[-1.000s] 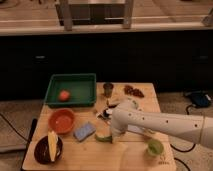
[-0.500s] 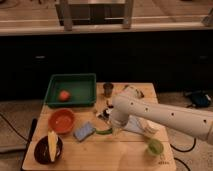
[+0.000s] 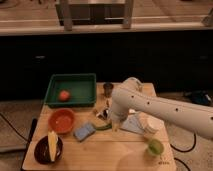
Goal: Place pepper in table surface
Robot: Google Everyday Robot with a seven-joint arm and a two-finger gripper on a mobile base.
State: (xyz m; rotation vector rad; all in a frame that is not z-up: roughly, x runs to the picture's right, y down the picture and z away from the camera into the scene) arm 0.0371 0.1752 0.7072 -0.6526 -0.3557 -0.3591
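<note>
Pepper lies flat on the table surface, about midway between the left and right edges. 1 blue sponge sits just left of it. The gripper hangs at the pepper's right end; spread or pressed together, I cannot tell. 1 green cup stands near the front-right corner.

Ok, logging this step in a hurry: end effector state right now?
End effector: cannot be told; it is just above the small curved green pepper, over the light tan wooden tabletop.
</note>
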